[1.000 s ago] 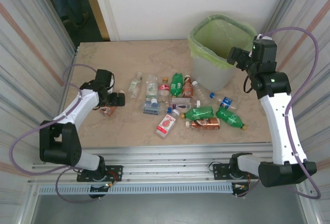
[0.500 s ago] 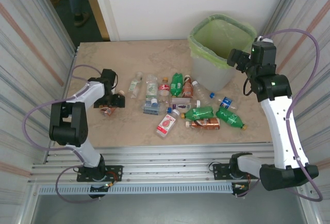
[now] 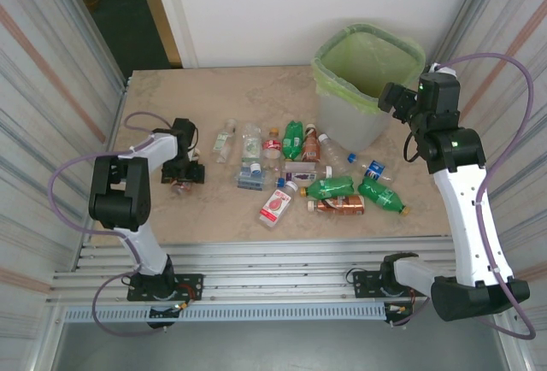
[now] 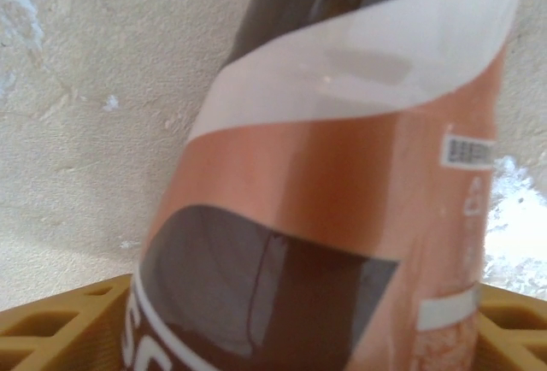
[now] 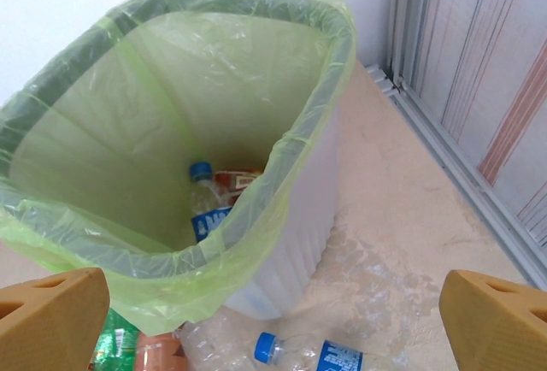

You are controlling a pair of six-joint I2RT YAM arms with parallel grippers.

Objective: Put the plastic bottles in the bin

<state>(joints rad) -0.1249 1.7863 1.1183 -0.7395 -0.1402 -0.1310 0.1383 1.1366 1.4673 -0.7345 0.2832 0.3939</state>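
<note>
left hand [image 3: 182, 173] is down over a brown-tinted plastic bottle [image 4: 325, 217] that lies on the beige stone-look surface [image 3: 214, 89], well apart from the tall translucent bin [image 3: 335, 61] with its light green bag, out on the bin's left. its fingers [image 4: 60, 328] are spread wide, one on each side of the bottle, not clamped on it. close up now: dark brown printed areas, a copper-orange label, a white band slanting across it, a small barcode [image 4: 468, 150]. the big white letters at the bottom edge are cut off and can't be read.

right hand [image 5: 273, 303] hangs released beside the bin's rim, nothing in it. inside the bin lies a blue-capped clear bottle [image 5: 202, 204]. a second blue-capped bottle [image 5: 312, 356] lies at the bin's foot. green, brown and red-labelled bottles [image 3: 329, 187] are scattered just in front of the bin.
</note>
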